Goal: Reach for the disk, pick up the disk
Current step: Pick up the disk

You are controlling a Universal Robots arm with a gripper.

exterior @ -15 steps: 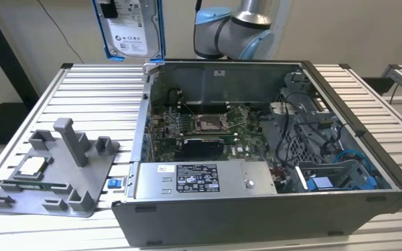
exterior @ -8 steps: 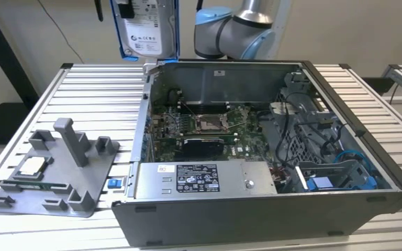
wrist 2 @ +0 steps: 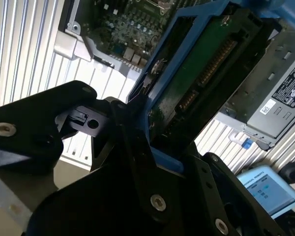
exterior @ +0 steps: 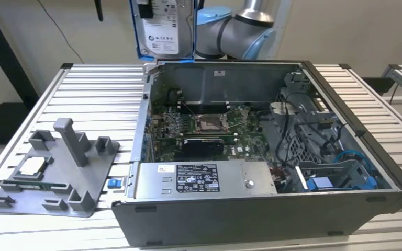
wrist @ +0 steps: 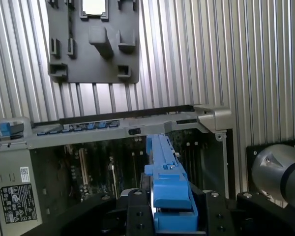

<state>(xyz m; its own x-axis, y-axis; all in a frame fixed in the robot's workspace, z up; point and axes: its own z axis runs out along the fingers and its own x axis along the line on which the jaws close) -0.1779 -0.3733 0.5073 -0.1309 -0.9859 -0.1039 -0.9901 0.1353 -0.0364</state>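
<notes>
The disk (exterior: 163, 29) hangs upright in the air above the back left corner of the open computer case (exterior: 257, 214), its white label facing the exterior view and a blue bracket along its edges. In the second wrist view the disk (wrist 2: 201, 73) shows its green circuit-board side inside the blue frame. My gripper (wrist 2: 147, 147) is shut on the disk's upper end, black fingers (wrist 2: 130, 132) pressed against the bracket. In the first wrist view the blue bracket edge (wrist: 169, 187) stands between the black fingers (wrist: 137, 211), high over the case.
Inside the case lie a motherboard (exterior: 201, 125), a grey power supply box (exterior: 201, 179) with a label, and a blue drive bay (exterior: 334, 180). A grey fixture plate (exterior: 54, 172) with a small chip and a memory stick sits at the exterior view's left on the slatted metal table (exterior: 96, 89).
</notes>
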